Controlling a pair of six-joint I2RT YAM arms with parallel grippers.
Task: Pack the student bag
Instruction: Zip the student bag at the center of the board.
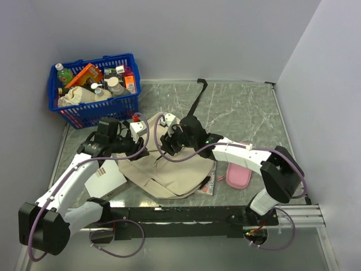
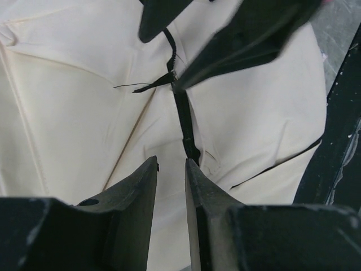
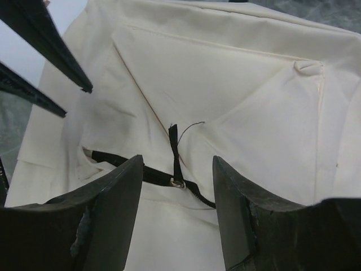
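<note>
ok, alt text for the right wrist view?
Cream fabric bag fills the frame, a black zipper running across it, its pull tab seen in the gap of the open right tool. The left tool pokes in at upper left, also open.

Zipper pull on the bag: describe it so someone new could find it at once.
Find the big cream-beige student bag mid-table, near the blue basket. A black zipper crosses its fabric; the pull is the short black tab on a silver ring, trailing a loose thread, unlike the long black strap.
</note>
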